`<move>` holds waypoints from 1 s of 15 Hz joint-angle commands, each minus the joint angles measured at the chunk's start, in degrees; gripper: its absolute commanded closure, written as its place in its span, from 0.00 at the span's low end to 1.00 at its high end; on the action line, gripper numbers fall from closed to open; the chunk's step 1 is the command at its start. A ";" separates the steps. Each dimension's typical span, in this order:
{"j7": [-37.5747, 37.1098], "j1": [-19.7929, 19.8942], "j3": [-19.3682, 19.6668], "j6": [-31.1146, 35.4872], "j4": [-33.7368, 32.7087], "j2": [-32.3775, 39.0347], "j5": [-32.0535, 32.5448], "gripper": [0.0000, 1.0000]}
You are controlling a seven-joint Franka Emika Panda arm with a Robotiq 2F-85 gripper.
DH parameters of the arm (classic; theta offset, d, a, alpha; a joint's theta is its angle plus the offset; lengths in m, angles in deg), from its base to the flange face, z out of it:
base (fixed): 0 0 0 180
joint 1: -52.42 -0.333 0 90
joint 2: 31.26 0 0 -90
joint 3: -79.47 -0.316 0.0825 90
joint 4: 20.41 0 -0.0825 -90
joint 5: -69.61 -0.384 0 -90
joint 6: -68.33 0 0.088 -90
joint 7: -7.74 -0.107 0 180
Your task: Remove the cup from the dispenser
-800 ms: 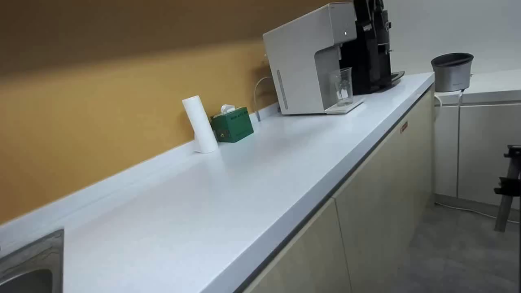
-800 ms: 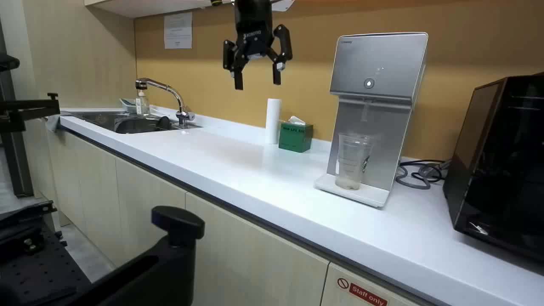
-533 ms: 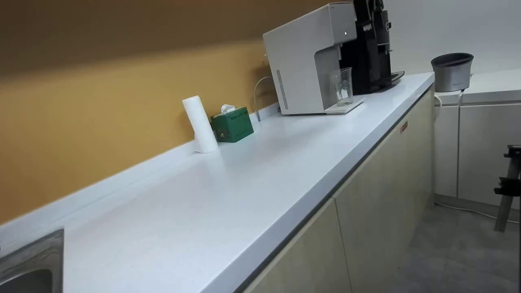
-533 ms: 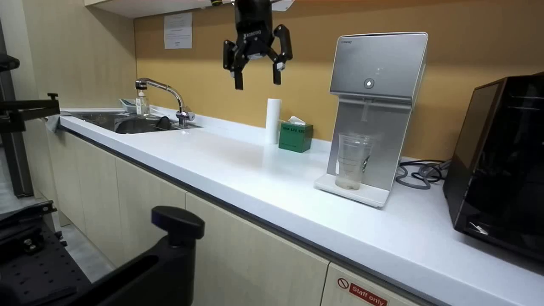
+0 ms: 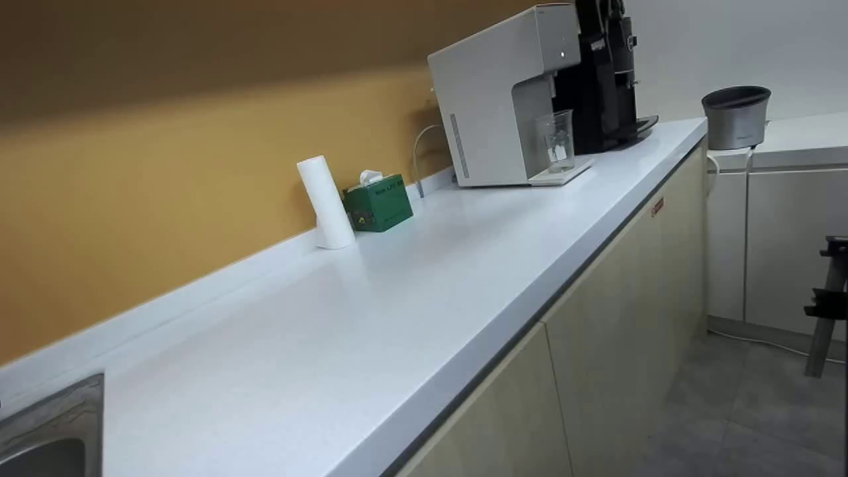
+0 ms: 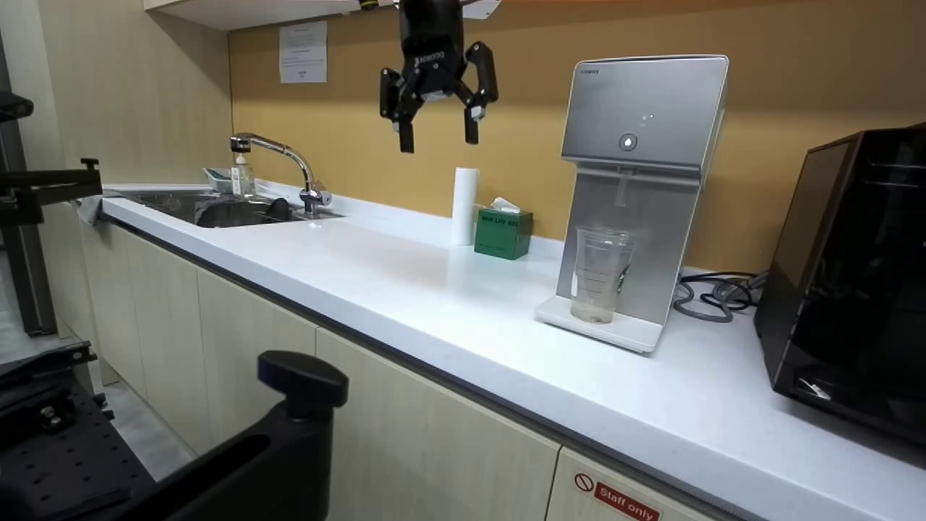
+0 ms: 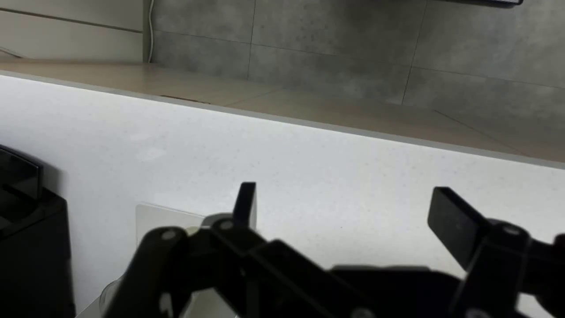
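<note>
The cup (image 6: 599,282), a clear tapered tumbler, stands upright on the white base tray of the dispenser (image 6: 644,108), under its spout. Both also show in an exterior view, the cup (image 5: 560,142) at the front of the dispenser (image 5: 493,106). My gripper (image 6: 439,137) hangs pointing down, above the counter, left of the dispenser and apart from the cup. It is open with nothing between its fingers. In the wrist view the open gripper (image 7: 343,196) is over the white counter. A corner of the base tray (image 7: 161,216) shows there; the cup is largely hidden behind the left finger.
A green tissue box (image 6: 500,235) and a white paper roll (image 6: 464,206) stand by the wall left of the dispenser. A black machine (image 6: 846,289) is on its right, with cables (image 6: 712,300) between. A faucet (image 6: 293,155) rises at the sink. The counter's front edge (image 7: 282,118) shows.
</note>
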 commanded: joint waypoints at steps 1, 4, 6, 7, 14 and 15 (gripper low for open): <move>-0.01 -0.14 0.11 -0.14 -0.11 0.01 0.01 0.00; -0.01 -0.14 0.11 -0.14 -0.11 0.01 0.01 0.00; -3.89 0.23 0.12 5.79 0.44 -0.17 -0.33 0.00; -5.69 0.43 0.36 8.24 0.18 0.11 -1.53 0.00; -12.54 3.19 2.32 27.41 -1.35 3.89 -6.17 0.00; -13.74 3.85 2.46 30.62 -1.57 4.66 -6.10 0.00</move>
